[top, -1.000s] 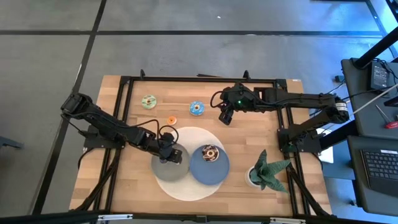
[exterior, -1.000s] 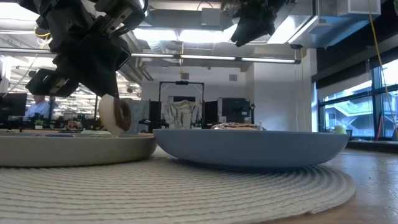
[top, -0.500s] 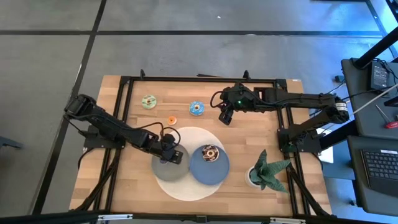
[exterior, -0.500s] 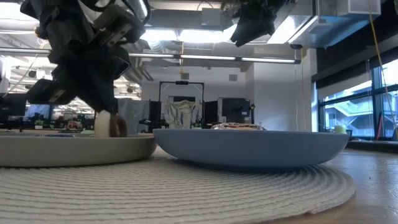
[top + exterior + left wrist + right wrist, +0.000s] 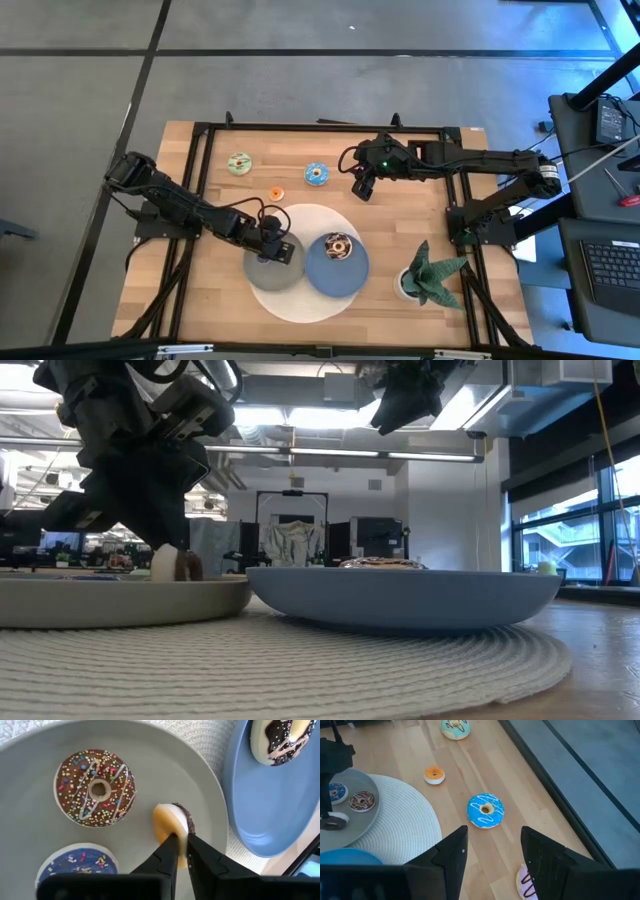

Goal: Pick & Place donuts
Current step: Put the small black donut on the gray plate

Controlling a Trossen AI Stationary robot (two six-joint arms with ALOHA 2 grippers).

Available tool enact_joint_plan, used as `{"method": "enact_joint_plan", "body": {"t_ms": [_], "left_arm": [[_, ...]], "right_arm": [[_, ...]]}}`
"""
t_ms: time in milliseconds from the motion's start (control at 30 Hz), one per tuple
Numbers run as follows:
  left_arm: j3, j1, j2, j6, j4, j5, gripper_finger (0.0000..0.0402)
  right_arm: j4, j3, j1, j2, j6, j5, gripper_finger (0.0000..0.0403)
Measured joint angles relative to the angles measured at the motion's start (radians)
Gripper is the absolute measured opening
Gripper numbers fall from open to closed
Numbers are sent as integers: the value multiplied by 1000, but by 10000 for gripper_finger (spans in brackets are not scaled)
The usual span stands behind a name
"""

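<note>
My left gripper [image 5: 181,842] is low over the grey plate [image 5: 30,795], shut on a small brown-iced donut [image 5: 172,822] that stands on edge. A chocolate donut with sprinkles [image 5: 95,787] and a purple-iced one [image 5: 77,867] lie flat on the same plate. The blue plate [image 5: 352,275] beside it carries a chocolate-drizzled donut [image 5: 338,245]. Flat on the bare wood lie a yellow-green donut [image 5: 239,163], a blue one [image 5: 317,173] and a tiny orange one [image 5: 277,193]. My right gripper [image 5: 362,188] hangs open, high above the table near the blue donut [image 5: 485,811]. My left gripper pinches the small donut's ring [image 5: 175,831] between its two fingers, one on the iced face and one on the pale underside. The fingers slant down from the table's left. The donut stands upright on its edge inside the grey plate [image 5: 120,600], whose rim hides its bottom.
Both plates sit on a round white woven mat [image 5: 300,300]. A potted green plant [image 5: 430,275] stands at the near right. A pink-iced donut [image 5: 526,882] peeks out beside my right gripper's finger. A black frame [image 5: 300,128] borders the wooden table.
My left gripper has come down toward the grey plate with the small donut still on edge. The donut was above the plate's rim a second ago and now sits down inside the plate. The right arm has kept still.
</note>
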State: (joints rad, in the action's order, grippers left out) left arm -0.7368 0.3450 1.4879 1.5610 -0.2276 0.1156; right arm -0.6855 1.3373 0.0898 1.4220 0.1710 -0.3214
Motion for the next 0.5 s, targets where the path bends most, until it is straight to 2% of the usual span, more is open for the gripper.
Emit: {"method": "enact_joint_plan", "body": {"t_ms": [500], "left_arm": [[-1,0,0,28,-43,-63,57]], "right_arm": [[0,0,0,0,-24,0,185]]}}
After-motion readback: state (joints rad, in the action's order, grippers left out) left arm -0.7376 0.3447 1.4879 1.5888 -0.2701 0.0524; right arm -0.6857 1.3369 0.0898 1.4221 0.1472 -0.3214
